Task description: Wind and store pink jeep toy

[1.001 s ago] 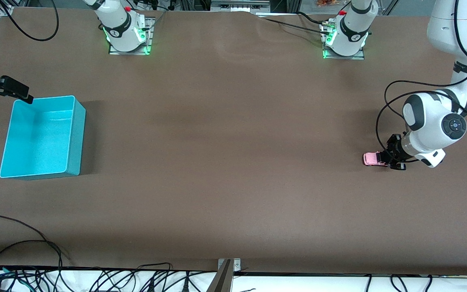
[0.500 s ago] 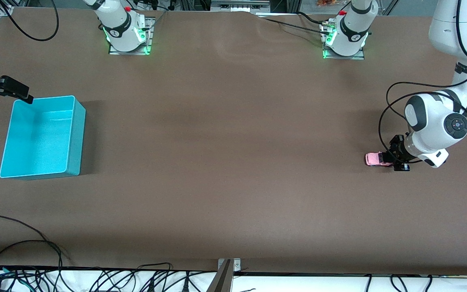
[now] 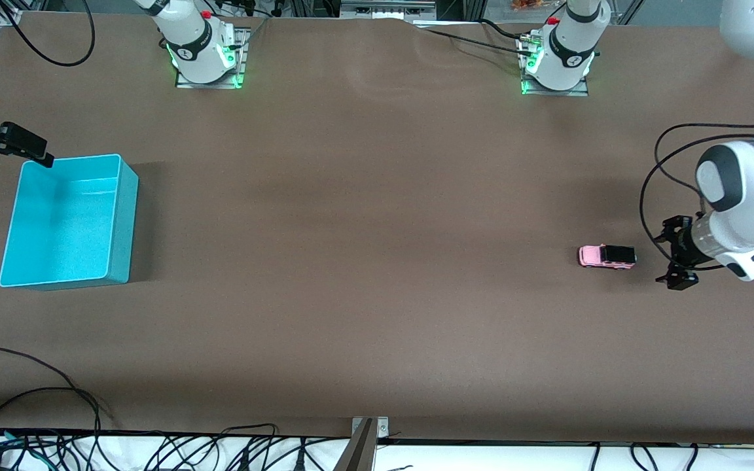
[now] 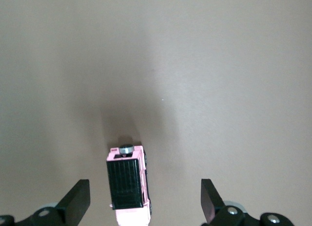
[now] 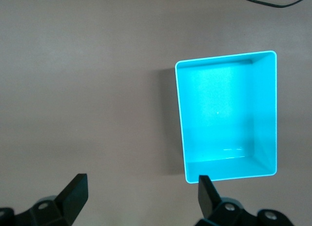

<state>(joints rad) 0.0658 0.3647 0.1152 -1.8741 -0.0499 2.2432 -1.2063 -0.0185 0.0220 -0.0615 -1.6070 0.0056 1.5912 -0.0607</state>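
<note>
The pink jeep toy stands free on the table just in front of the left gripper, whose jaws are spread wide and hold nothing. The toy looks let go to run, so winding seems done; storing comes next, calling for a fresh grasp and a long carry to the turquoise bin. The right gripper waits open-jawed beside that bin.
</note>
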